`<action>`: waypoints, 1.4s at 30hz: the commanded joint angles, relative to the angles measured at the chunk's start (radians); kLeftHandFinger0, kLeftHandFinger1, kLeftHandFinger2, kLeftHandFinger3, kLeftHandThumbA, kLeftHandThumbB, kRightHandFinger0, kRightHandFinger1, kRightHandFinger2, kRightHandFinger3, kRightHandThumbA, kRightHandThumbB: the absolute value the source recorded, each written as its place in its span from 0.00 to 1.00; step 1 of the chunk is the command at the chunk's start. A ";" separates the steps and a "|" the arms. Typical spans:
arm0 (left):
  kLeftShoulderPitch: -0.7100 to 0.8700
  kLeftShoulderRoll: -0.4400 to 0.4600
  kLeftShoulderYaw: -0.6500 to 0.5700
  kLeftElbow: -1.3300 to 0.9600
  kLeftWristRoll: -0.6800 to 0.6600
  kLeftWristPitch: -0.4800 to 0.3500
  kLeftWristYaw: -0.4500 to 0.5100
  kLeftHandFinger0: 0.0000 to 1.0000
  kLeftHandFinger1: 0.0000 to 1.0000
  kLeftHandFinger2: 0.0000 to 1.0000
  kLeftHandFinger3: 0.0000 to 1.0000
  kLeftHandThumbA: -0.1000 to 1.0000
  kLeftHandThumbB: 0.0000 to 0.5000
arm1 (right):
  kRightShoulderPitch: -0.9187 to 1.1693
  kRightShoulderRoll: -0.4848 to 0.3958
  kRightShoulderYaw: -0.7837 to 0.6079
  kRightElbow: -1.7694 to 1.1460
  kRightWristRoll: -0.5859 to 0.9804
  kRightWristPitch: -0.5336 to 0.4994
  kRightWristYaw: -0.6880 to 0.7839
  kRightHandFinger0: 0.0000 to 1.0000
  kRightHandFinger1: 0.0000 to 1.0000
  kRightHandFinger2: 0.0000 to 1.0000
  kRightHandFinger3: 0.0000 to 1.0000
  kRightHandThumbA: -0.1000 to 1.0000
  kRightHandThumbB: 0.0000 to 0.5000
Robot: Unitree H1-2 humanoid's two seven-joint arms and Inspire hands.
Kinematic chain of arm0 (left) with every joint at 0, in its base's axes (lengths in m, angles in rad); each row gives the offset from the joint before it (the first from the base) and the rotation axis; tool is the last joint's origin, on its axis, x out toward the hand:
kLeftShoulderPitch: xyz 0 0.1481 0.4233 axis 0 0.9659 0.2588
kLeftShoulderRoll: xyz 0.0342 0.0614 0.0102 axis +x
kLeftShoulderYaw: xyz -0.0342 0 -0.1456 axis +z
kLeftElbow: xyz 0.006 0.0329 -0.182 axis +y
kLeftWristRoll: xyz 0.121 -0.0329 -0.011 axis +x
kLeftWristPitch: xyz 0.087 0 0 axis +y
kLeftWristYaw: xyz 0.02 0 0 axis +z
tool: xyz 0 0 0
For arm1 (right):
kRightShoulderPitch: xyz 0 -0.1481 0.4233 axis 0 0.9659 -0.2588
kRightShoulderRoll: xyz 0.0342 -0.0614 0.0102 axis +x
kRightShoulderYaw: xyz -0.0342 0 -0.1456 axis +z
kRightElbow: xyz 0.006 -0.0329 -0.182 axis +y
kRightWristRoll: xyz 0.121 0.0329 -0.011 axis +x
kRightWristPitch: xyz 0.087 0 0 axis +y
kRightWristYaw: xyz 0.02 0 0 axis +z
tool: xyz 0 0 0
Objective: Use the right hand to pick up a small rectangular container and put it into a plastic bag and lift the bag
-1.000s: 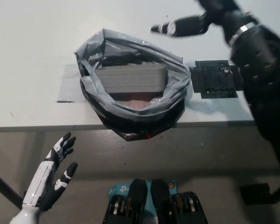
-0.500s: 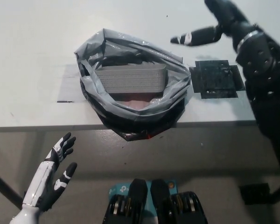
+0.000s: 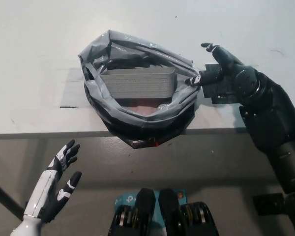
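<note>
A grey plastic bag [image 3: 137, 101] is sitting open on a pale bench [image 3: 34, 59], close to the bench's near edge, with its mouth spread wide and facing up. One small rectangular container [image 3: 137, 82], grey and ribbed, is lying inside the bag toward its far side, so the picking up and the placing into the bag appear to be done. What seems to be left is gripping the bag and lifting it; the bag is resting fully on the bench and nothing is raising it. The black right hand [image 3: 221, 71] is reaching in from the right and hovering at the bag's right rim, with its fingers spread apart and one fingertip just at the crumpled plastic; it is holding nothing, and whether it is actually touching the bag is hard to tell. A flat dark plate [image 3: 219, 93] is lying on the bench just right of the bag, mostly covered by that hand. The white left hand [image 3: 56, 184] is resting off the bench at the near left, fingers apart and empty. Counting what is showing: one bag, one container, one dark plate, two robot hands.
</note>
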 commanded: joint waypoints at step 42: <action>-0.022 0.024 -0.005 -0.027 -0.009 -0.012 -0.020 1.00 1.00 1.00 1.00 0.87 0.49 | -0.174 0.060 0.037 0.298 0.175 -0.134 -0.023 1.00 1.00 1.00 1.00 0.83 0.83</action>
